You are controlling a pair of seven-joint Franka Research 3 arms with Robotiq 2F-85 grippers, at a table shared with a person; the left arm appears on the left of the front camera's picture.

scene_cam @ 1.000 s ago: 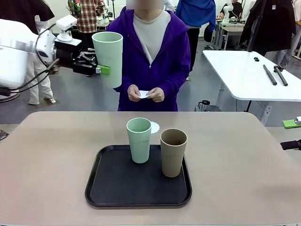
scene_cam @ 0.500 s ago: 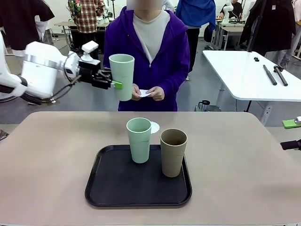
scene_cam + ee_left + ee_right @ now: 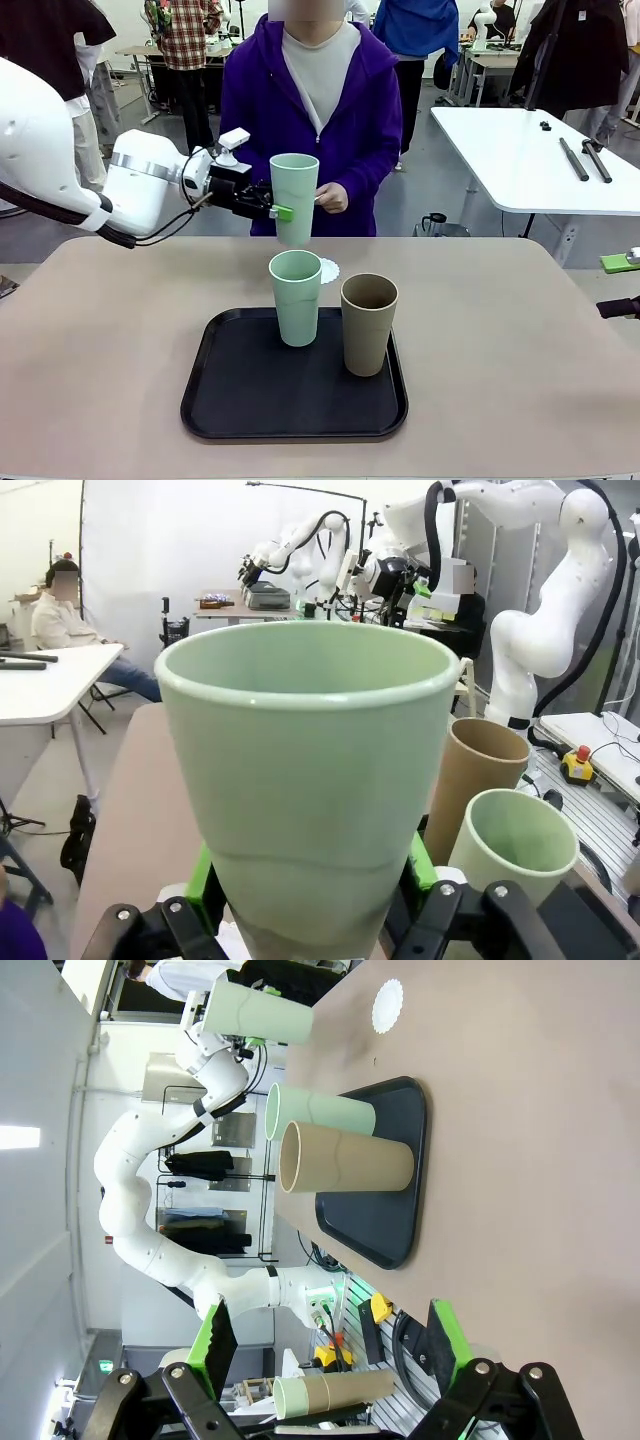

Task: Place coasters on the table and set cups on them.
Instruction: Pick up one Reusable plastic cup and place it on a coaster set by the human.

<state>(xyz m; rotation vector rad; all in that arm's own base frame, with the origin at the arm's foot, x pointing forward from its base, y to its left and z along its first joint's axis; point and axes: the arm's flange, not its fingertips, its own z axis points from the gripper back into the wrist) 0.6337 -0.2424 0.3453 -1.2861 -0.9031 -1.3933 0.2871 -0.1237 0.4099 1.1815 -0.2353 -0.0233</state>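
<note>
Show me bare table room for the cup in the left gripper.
The table is bare left of the black tray and right of it. The coaster beyond the tray carries nothing, though the mint cup stands close before it. That cup and the brown cup crowd the tray's far half.

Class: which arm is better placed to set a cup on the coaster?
Left, probably: the left gripper holds a mint cup near the coaster; the right gripper is open and empty.

The beige table (image 3: 110, 330) carries 2 things directly. 1 black tray (image 3: 250, 400) sits near its middle, slightly toward 6 o'clock. 1 white lacy coaster (image 3: 331, 270) lies flat at 12 o'clock from the tray, near its far rim but apart from it.
</note>
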